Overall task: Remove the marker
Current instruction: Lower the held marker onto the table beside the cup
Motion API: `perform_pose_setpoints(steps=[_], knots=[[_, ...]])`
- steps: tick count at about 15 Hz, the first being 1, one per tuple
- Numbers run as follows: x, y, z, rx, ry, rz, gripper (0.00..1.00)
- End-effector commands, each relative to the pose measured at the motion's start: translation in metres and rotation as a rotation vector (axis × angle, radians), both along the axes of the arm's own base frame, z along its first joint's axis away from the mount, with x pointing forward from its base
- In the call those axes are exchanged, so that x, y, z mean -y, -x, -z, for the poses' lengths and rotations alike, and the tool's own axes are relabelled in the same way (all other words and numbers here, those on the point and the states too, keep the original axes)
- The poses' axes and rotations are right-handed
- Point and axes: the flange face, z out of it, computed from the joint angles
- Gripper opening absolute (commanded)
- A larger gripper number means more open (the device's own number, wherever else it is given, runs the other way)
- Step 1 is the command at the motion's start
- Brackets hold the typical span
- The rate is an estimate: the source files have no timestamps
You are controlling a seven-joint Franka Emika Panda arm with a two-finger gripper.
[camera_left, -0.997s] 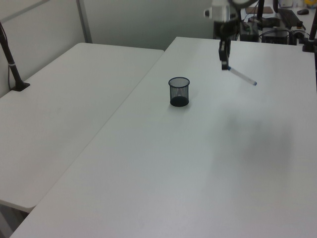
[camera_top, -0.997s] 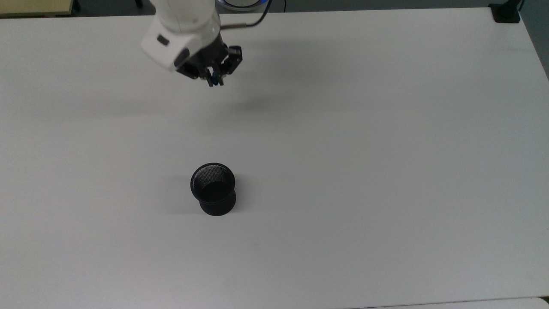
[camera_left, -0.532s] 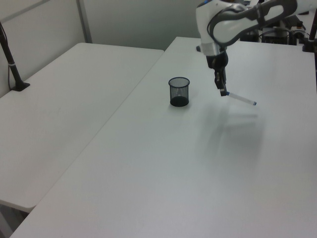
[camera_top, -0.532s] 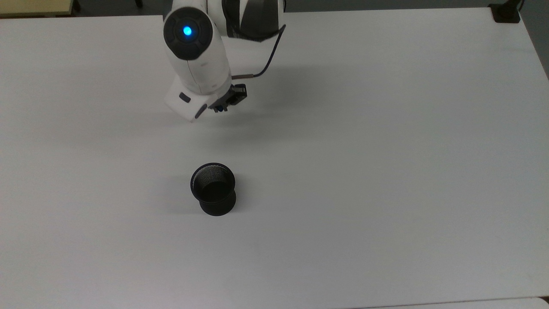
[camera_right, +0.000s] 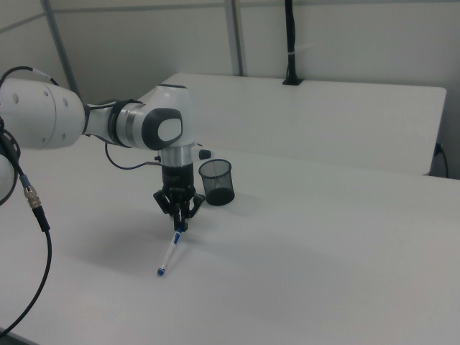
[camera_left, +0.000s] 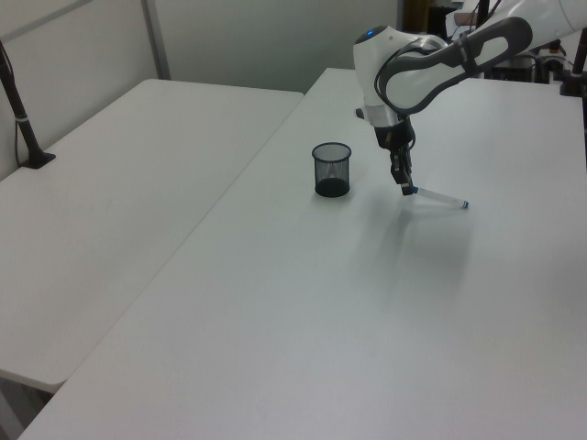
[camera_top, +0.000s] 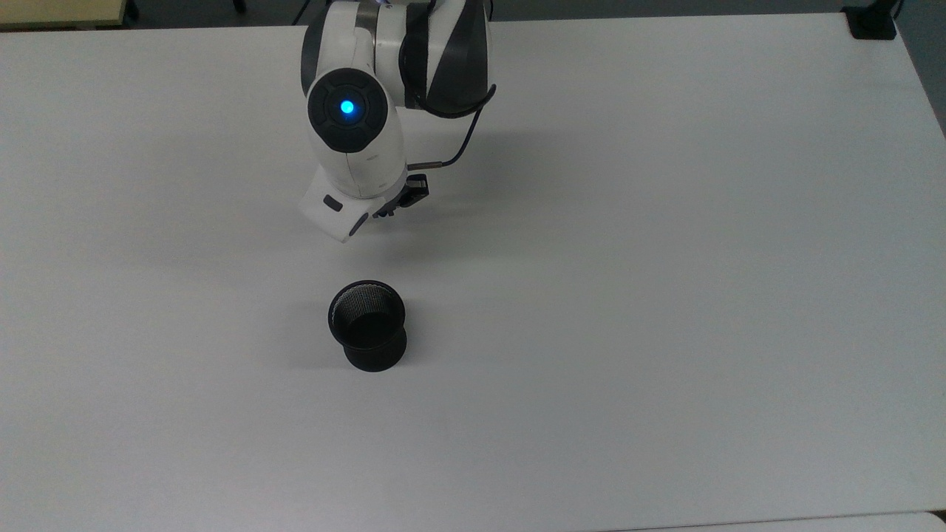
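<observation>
The gripper (camera_right: 178, 221) is clenched on the capped end of the marker (camera_right: 169, 253), low over the bench (camera_right: 302, 273) and just beside the black mesh cup (camera_right: 215, 182), on the right view's left of it. The marker slants down and away from the cup, its free blue tip at or just above the bench surface; contact cannot be told for certain. The cup stands upright with nothing in it, so the marker is already out and the step in hand looks like laying it down.

To do that well, lower until the barrel lies nearly flat on the bench, then release without a sideways drag, so the slim round barrel does not roll back toward the cup. Lift straight up afterwards, clear of the cup's rim.

The arm (camera_left: 413, 69) reaches in from the far side of the bench relative to the cup in the left view, its wrist pointing the gripper (camera_left: 402, 183) nearly straight down.
</observation>
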Motion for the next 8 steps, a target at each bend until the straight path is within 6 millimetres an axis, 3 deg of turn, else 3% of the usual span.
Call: perform_pose_setpoints(steps=[1, 3, 4, 5, 6, 7, 8], knots=[[0.017, -0.004, 0.005, 0.014, 0.030, -0.003, 0.05], [0.019, -0.003, 0.011, 0.005, 0.049, -0.013, 0.05], [0.021, -0.003, 0.014, 0.000, 0.052, -0.011, 0.13], [0.023, -0.003, 0.014, 0.002, 0.050, -0.006, 0.34], [0.025, -0.004, 0.015, 0.007, 0.052, 0.003, 0.62], [0.026, -0.006, 0.017, 0.020, 0.053, 0.011, 0.80], [0.026, -0.007, 0.017, 0.028, 0.055, 0.015, 0.89]])
